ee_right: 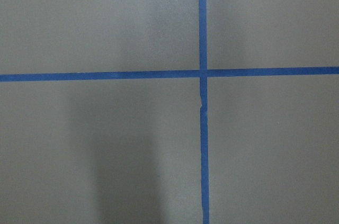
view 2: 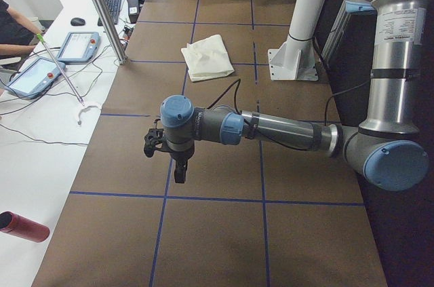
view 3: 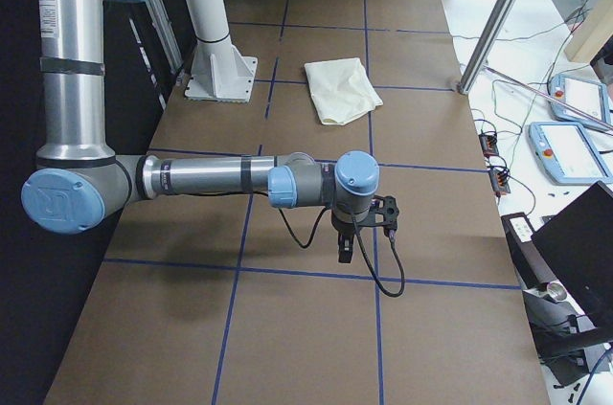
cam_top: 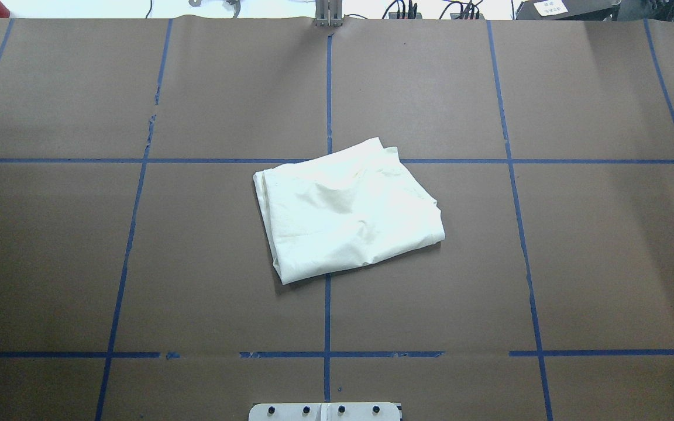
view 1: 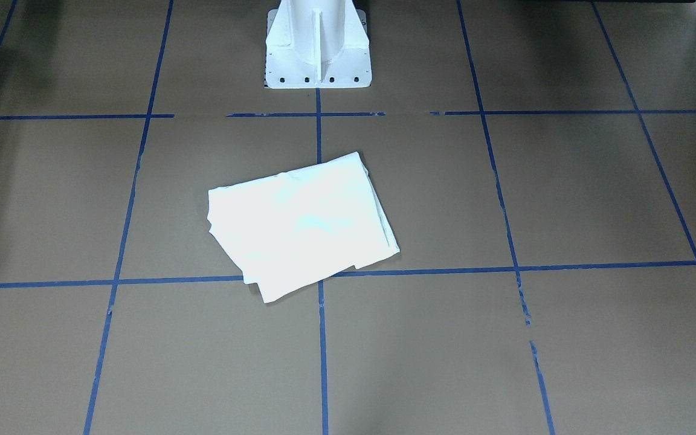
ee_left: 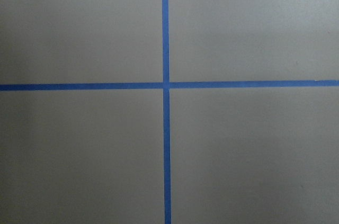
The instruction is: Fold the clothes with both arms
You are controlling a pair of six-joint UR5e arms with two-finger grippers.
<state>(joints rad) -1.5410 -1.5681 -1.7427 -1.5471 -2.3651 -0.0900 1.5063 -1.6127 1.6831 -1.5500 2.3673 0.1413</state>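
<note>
The clothes (cam_top: 346,210) are a cream-white shirt folded into a compact, slightly skewed rectangle, plain side up, at the table's middle (view 1: 299,226) (view 2: 208,56) (view 3: 342,89). No gripper touches it. My left arm reaches low over the table's left end, and its black gripper (view 2: 178,168) points down, far from the clothes. My right arm does the same at the right end, gripper (view 3: 345,247) also pointing down. Whether either gripper is open or shut I cannot tell. Both wrist views show only brown table and a blue tape cross.
The white pedestal base (view 1: 318,48) (cam_top: 325,411) stands behind the shirt. Blue tape lines grid the brown table (cam_top: 138,234). A side bench holds tablets (view 2: 78,46), cables and a red cylinder (view 2: 24,226); a person's arm (view 2: 13,48) rests there. A metal post (view 2: 102,9) rises at the table's far edge.
</note>
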